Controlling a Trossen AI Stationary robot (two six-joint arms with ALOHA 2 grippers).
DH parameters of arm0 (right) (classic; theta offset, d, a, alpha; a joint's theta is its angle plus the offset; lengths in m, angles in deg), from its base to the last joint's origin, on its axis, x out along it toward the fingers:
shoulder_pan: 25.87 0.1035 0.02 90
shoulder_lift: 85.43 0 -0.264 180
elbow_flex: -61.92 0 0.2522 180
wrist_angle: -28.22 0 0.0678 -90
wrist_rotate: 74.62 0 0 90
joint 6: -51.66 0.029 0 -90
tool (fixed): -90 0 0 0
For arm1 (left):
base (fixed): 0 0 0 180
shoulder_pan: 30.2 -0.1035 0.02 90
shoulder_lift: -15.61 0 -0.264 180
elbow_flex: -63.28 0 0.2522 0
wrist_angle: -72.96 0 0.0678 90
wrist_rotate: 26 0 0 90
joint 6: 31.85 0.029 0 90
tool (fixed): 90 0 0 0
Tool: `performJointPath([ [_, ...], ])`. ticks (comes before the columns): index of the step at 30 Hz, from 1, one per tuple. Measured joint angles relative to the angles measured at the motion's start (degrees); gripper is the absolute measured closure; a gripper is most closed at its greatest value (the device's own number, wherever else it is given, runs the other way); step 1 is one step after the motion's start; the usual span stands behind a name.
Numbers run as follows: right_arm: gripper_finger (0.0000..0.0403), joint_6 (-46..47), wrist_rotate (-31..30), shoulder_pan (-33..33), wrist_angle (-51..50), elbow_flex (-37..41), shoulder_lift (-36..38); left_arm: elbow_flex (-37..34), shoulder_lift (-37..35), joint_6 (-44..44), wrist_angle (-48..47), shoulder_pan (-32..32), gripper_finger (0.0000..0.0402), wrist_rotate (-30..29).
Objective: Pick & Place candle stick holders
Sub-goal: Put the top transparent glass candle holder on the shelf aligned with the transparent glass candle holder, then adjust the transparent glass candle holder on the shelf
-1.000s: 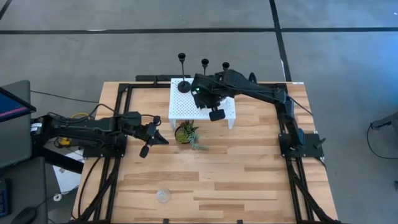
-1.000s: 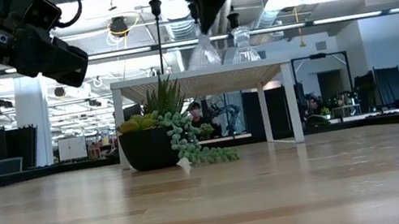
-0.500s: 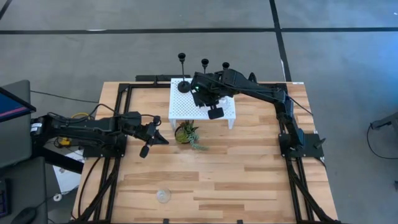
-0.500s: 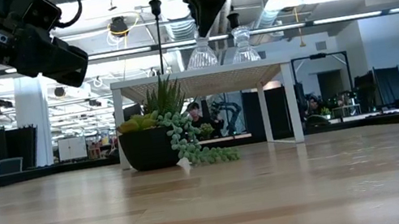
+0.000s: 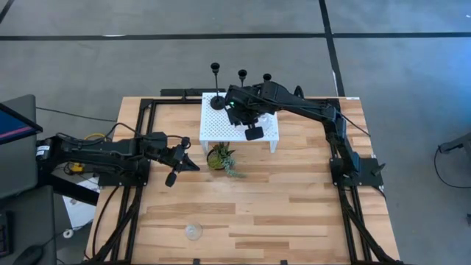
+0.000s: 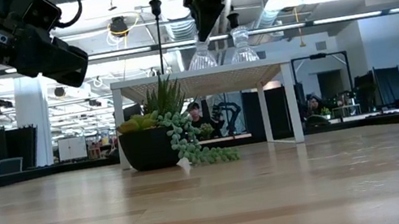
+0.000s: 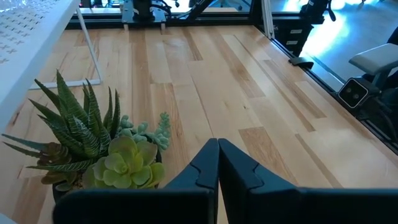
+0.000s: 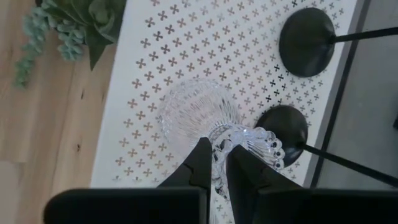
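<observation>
The right fingers [image 8: 214, 163] are grasping a glass holder [image 8: 208, 121] on the stand [image 5: 221, 125], so lower it straight, clear of the black holder [image 8: 281, 127] at its 12 o'clock; the left fingers [image 7: 217, 165] wait clenched.

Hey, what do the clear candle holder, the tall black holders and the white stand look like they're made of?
Clear candle holder: likely cut or pressed glass; transparent, ribbed, beaded rim. Tall black holders: probably matte-painted metal; thin stems, flat round bases. White stand: seemingly painted sheet metal, though plastic is possible; thin, cross-shaped perforations.
</observation>
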Motion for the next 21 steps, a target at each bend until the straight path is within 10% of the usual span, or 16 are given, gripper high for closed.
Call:
performJointPath([
  [21,0.0281,0.84,-6.43,1.43,-0.79,0.02,0.05,0.00,0.00,0.00,-0.02,0.00,0.0396,0.00],
])
